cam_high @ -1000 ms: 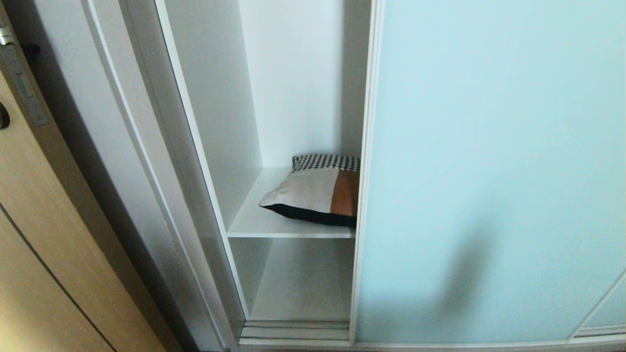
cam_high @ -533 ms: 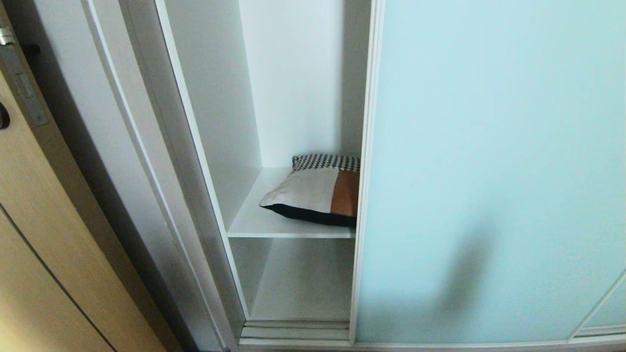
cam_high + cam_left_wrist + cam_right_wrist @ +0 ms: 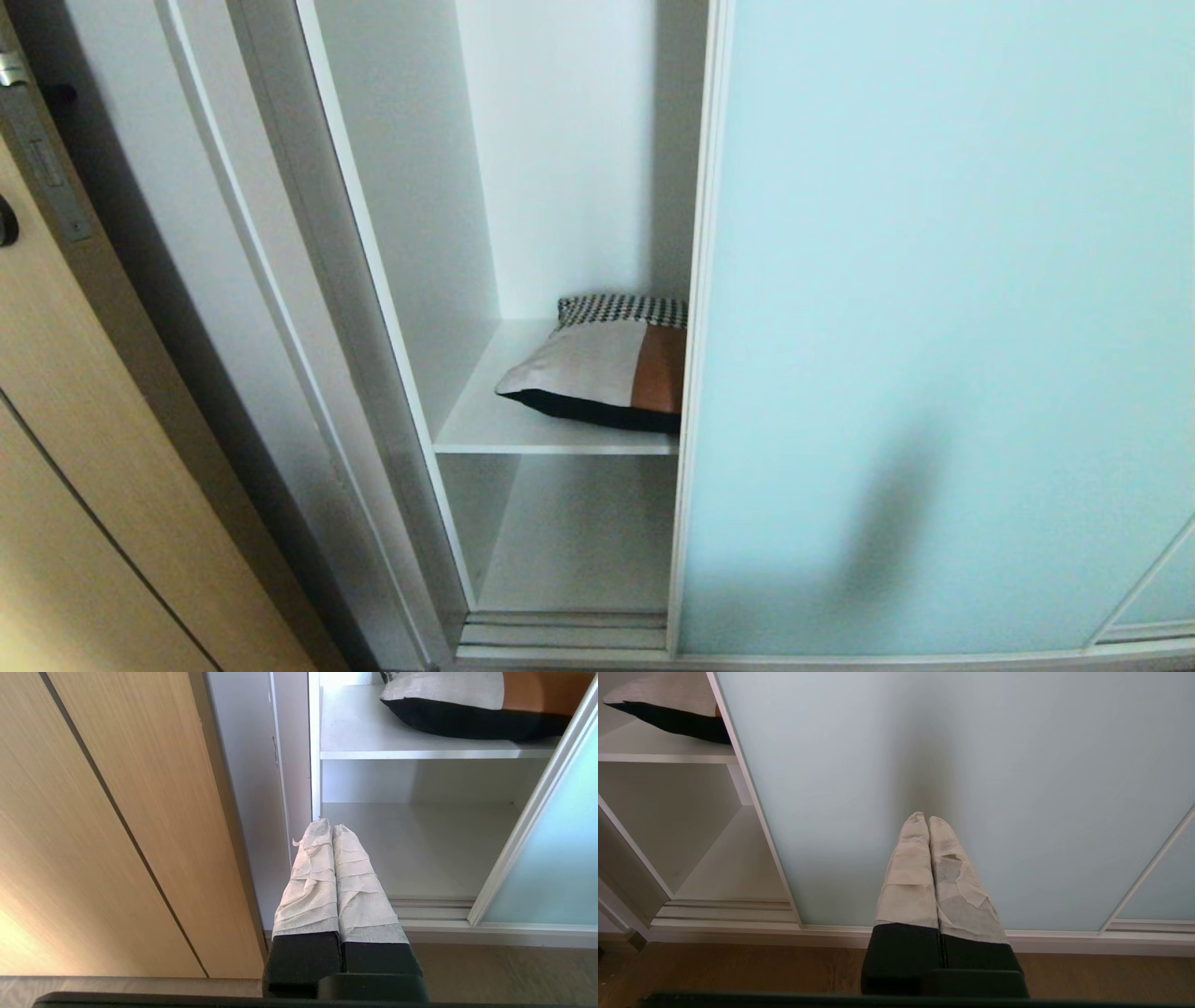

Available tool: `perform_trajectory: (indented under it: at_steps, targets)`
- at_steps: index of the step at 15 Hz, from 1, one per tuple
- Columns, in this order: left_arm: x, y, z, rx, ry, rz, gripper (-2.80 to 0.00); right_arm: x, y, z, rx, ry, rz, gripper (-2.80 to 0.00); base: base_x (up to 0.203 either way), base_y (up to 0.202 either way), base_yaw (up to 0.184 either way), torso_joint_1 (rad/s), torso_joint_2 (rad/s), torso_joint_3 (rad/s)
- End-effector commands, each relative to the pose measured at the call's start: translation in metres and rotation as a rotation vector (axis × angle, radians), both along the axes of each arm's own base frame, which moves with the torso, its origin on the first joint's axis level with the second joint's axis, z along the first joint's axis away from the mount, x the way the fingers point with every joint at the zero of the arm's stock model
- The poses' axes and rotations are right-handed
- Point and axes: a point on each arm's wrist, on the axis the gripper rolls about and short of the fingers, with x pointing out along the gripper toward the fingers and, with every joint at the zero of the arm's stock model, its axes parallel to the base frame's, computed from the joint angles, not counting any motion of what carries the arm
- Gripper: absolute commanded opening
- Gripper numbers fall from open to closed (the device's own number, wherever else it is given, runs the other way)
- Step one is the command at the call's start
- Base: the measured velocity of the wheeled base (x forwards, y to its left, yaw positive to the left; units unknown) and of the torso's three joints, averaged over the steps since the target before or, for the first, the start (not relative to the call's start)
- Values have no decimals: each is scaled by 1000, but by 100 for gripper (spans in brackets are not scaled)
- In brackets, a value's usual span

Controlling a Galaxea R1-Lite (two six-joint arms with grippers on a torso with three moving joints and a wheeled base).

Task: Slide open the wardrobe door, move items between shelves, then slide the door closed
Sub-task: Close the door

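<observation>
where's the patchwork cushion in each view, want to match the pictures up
Head view: cushion lies on the upper shelf, its right part hidden behind the sliding door.
Left wrist view: cushion at the top right, on that shelf.
Right wrist view: only a corner at the top left.
Shared landmark: the door's silver frame edge.

A tan wooden door is standing at the left of the head view, a dark groove running down its face — a metal latch plate is sitting on its edge near the top. A brown wood-grain floor is lying below the white bottom track — the two are meeting edge to edge.
</observation>
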Motion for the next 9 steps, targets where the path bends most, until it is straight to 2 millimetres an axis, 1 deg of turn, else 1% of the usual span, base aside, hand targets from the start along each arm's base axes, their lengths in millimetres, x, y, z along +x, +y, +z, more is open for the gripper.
perform_trajectory:
  at_steps: [1,9]
  targets:
    - [0,0,0,5,0,3,-280,0,0,0,0,2,-1,-280,0,0,0,0,0,0]
    - [0,0,0,4,-8,4,-280,0,0,0,0,2,-1,-280,0,0,0,0,0,0]
